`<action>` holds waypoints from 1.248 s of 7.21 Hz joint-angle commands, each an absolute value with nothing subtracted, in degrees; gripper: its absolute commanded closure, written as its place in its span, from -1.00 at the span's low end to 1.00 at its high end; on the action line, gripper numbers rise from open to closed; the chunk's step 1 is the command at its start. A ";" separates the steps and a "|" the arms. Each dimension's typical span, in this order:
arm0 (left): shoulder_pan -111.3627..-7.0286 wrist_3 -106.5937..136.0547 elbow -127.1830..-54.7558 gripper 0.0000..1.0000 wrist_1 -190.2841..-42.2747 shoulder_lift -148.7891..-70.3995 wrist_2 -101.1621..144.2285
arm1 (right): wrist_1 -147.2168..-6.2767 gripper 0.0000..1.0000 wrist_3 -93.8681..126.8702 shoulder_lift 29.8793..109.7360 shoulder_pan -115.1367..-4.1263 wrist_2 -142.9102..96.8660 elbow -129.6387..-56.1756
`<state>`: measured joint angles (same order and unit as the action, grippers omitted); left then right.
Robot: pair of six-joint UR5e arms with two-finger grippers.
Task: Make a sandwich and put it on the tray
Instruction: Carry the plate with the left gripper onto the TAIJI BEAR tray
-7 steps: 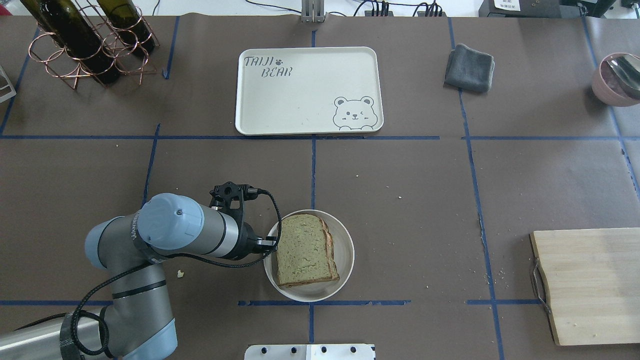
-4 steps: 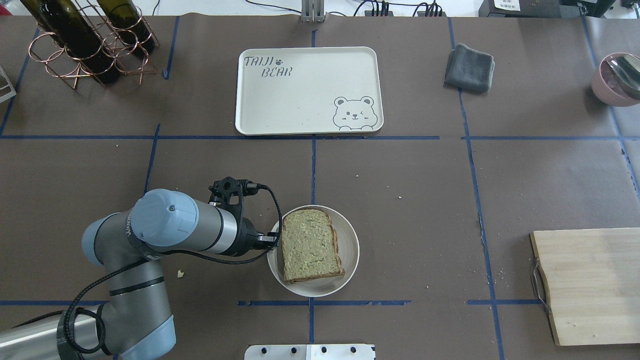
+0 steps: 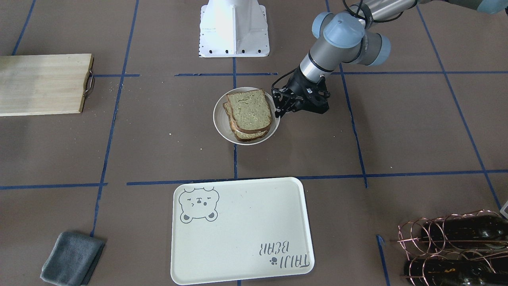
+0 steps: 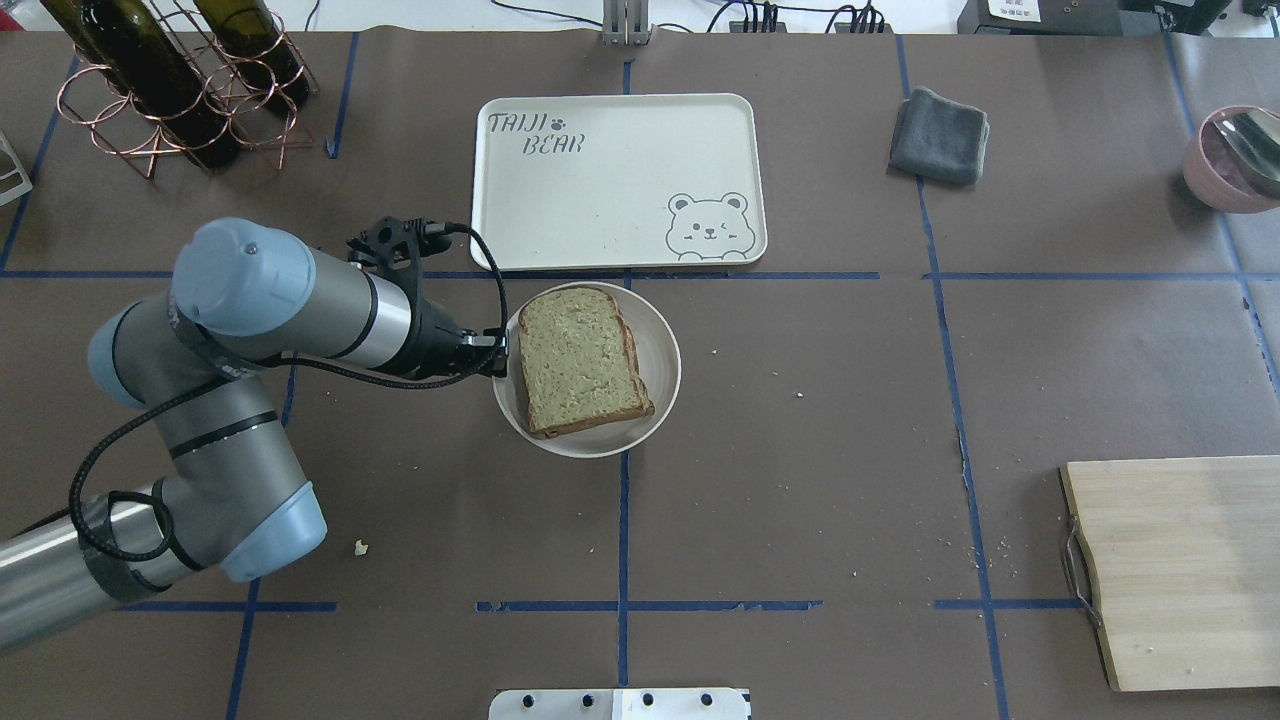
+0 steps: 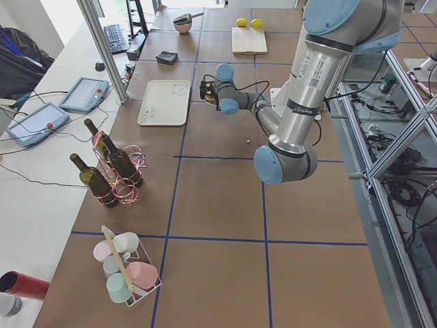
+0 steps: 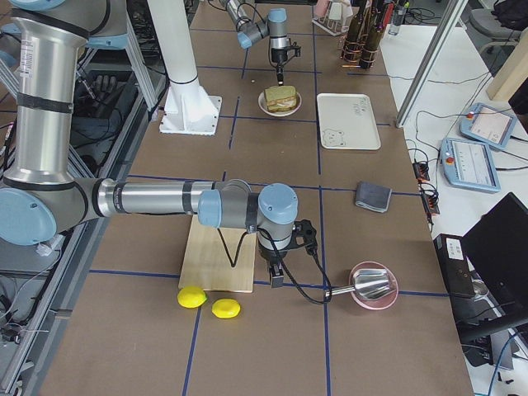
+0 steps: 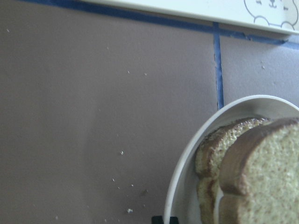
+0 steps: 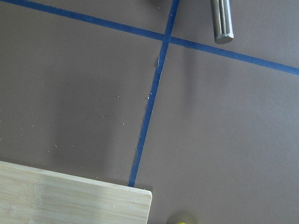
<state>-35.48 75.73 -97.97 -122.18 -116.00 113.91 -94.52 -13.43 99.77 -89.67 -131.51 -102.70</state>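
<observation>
Sitting on a small round white plate (image 4: pixel 661 345) with a smooth raised rim, the sandwich (image 4: pixel 580 360) is two square, pale tan bread slices with dark brown crusts and a porous, speckled crumb. They are stacked slightly askew, and the left wrist view shows a thin white sliver between them. The left gripper (image 4: pixel 497 357), a black two-finger claw, is pinched together on the plate's rim at the robot's left side of the sandwich. Plate and sandwich lie just short of the near long edge of the large cream-white rectangular tray (image 4: pixel 610 190), which has rounded corners, a grey bear face and grey "TAIJI BEAR" lettering. A strip of blue tape on the matte brown table cover (image 4: pixel 800 450) runs between them, and they do not touch. Farther out are a folded dark grey cloth (image 4: pixel 940 135), a pale wooden cutting board (image 4: pixel 1180 570) with a metal loop handle, a copper wire rack (image 4: pixel 120 125) holding dark glass bottles, and a pink bowl (image 4: pixel 1200 178) with a shiny metal spoon (image 4: pixel 1250 145). The right gripper (image 6: pixel 276 279) hangs low beside the cutting board, near two yellow lemons (image 6: pixel 225 308) and well apart from the sandwich. I cannot tell whether its claw is apart or together.
</observation>
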 commanded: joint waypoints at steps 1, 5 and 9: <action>-40.85 73.15 -89.61 1.00 -122.17 -121.69 115.05 | -94.48 -1.00 -13.53 99.76 -89.65 -131.48 -102.48; -47.72 69.17 -62.81 1.00 -122.69 -141.11 120.41 | -94.48 -1.00 -13.53 99.76 -89.74 -131.48 -102.57; -47.90 68.20 -37.56 0.68 -134.27 -153.36 120.15 | -94.48 -1.00 -13.45 99.76 -89.74 -131.48 -102.57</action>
